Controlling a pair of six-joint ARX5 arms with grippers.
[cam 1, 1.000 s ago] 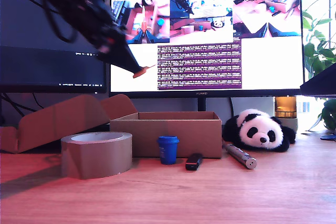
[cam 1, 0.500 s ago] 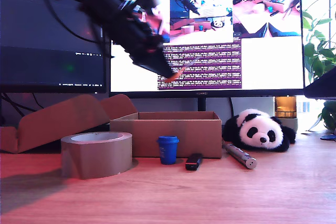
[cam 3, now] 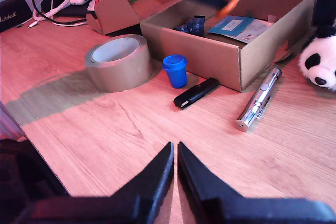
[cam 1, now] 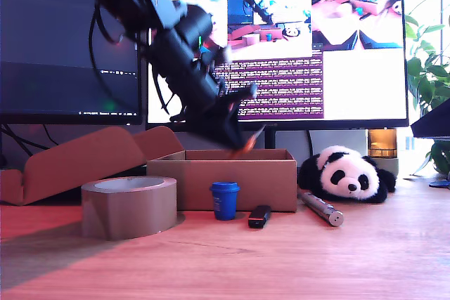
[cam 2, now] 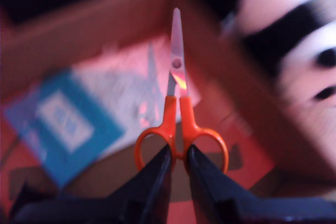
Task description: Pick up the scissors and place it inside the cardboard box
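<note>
Small scissors (cam 2: 171, 109) with orange loop handles and short silver blades hang in my first gripper (cam 2: 177, 153), which is shut on the handles. The blades point out over the inside of the cardboard box (cam 2: 79, 51), above a blue and white card on its floor. In the exterior view my first gripper (cam 1: 238, 140) reaches down from the upper left, and the orange scissors (cam 1: 247, 147) sit just above the rim of the cardboard box (cam 1: 221, 177). My second gripper (cam 3: 175, 153) is shut and empty, hovering over bare table well in front of the cardboard box (cam 3: 205, 56).
A brown tape roll (cam 1: 129, 205), a blue cup (cam 1: 225, 200), a small black item (cam 1: 259, 216) and a silver pen-like tube (cam 1: 321, 207) lie in front of the box. A panda plush (cam 1: 346, 173) sits at the exterior view's right. Folded cardboard (cam 1: 77, 159) and monitors stand behind.
My first arm has swung down and toward the exterior view's right with the scissors, from high in front of the monitor to just over the box's rim.
</note>
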